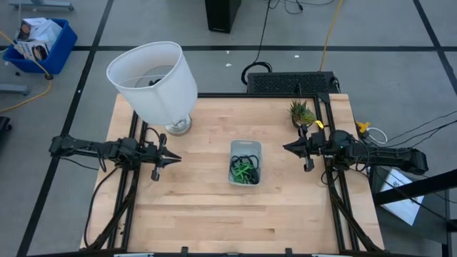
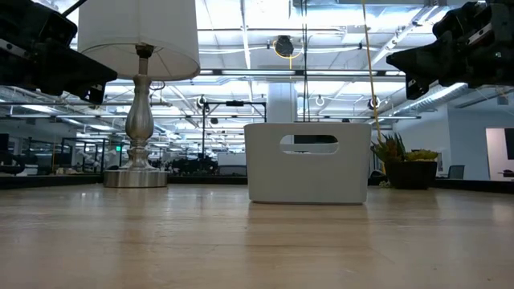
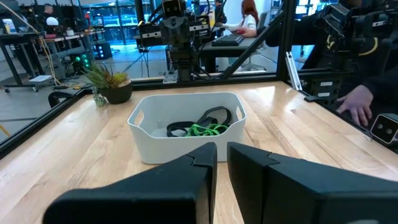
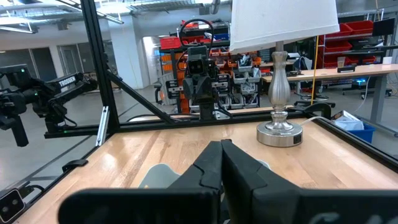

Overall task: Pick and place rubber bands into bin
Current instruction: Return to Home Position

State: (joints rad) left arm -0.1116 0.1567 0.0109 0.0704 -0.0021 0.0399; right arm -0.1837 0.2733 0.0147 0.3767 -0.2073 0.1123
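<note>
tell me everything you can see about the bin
The bin is a small rectangular tray of pale plastic with rounded corners and handle slots in its walls. It stands upright near the middle of the wooden table, holding tangled black and green rubber bands. Nothing else touches it.

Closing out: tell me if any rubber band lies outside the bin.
No; from above, the rubber bands all lie inside the bin.
</note>
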